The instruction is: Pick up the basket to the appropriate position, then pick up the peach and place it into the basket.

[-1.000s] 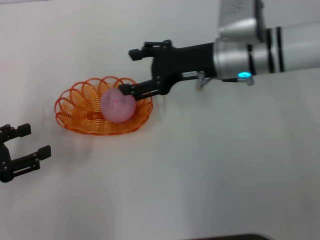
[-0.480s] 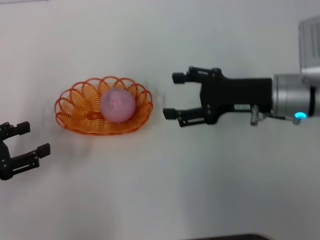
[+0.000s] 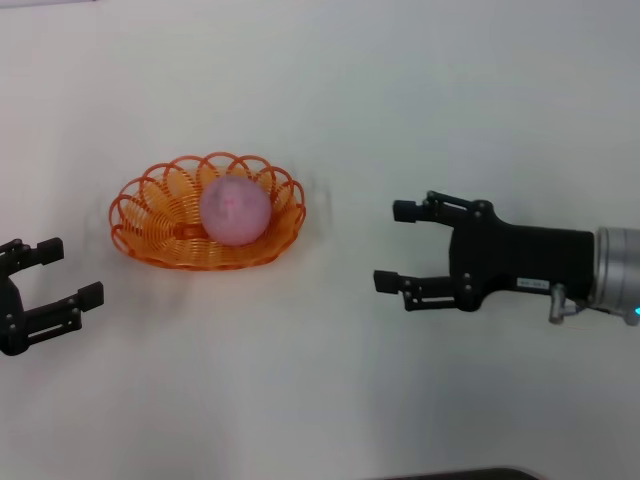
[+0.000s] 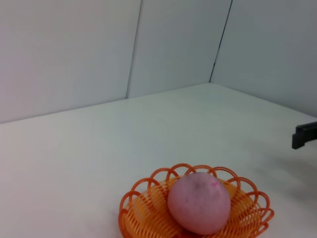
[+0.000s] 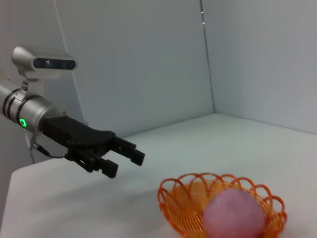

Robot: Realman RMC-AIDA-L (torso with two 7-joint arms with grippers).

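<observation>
The orange wire basket point(image 3: 160, 215) stands on the white table left of centre. The pale pink peach point(image 3: 235, 210) lies inside it, toward its right side. My right gripper point(image 3: 395, 247) is open and empty, well to the right of the basket and apart from it. My left gripper point(image 3: 65, 270) is open and empty at the left edge, nearer than the basket. Basket point(image 4: 138, 218) and peach point(image 4: 199, 203) show in the left wrist view. The right wrist view shows the basket point(image 5: 173, 196), the peach point(image 5: 234, 215) and my left gripper point(image 5: 126, 157) beyond them.
The white table point(image 3: 330, 380) stretches on all sides of the basket. Grey walls point(image 4: 74, 49) stand behind it, meeting in a corner.
My right gripper has drawn back to the right and nearer, open. Basket, peach and left arm have stayed put.
</observation>
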